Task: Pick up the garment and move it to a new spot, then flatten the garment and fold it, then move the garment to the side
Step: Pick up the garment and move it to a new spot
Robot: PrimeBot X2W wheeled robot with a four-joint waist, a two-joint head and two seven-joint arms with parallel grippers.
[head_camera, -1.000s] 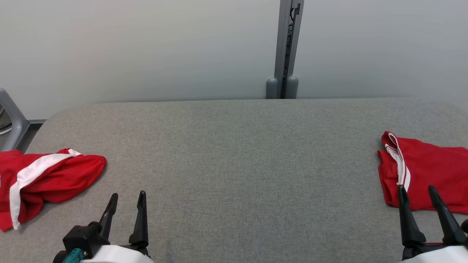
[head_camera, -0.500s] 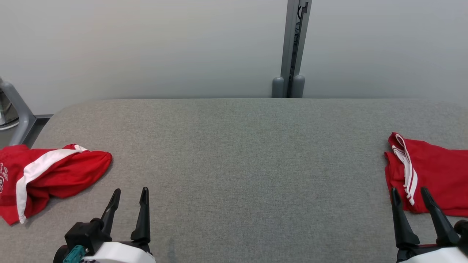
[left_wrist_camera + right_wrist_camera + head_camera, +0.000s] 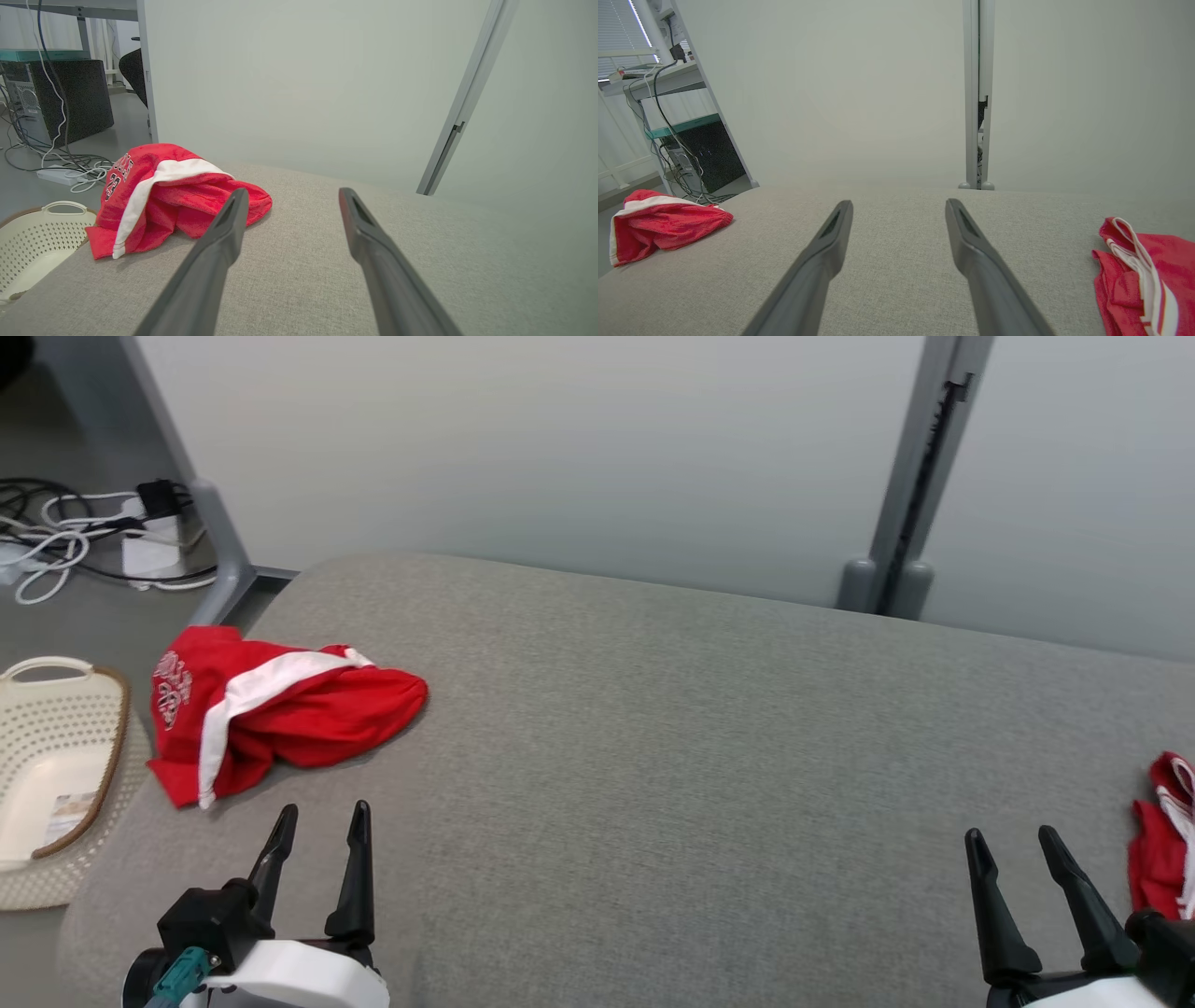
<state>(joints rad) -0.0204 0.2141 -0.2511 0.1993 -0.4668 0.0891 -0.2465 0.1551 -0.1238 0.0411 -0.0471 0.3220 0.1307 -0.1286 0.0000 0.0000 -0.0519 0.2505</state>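
A crumpled red garment (image 3: 280, 714) with a white stripe and lettering lies at the left end of the grey padded table (image 3: 653, 728); the left wrist view shows this garment (image 3: 163, 196) just left of my fingers, and it sits far left in the right wrist view (image 3: 663, 221). My left gripper (image 3: 322, 814) stands open near the front edge, just short of the garment, nothing between its fingers (image 3: 229, 233). My right gripper (image 3: 1013, 838) is open at the front right, empty. A second red garment (image 3: 1162, 840) with white stripes lies at the right edge (image 3: 1143, 280).
A cream perforated basket (image 3: 51, 775) stands on the floor off the table's left end (image 3: 42, 238). Cables and a power strip (image 3: 93, 537) lie on the floor behind it. A grey post (image 3: 910, 485) rises behind the table against the pale wall.
The head camera has swung left, bringing the basket and floor cables into view and pushing the right garment to the edge. Both grippers stay open and empty.
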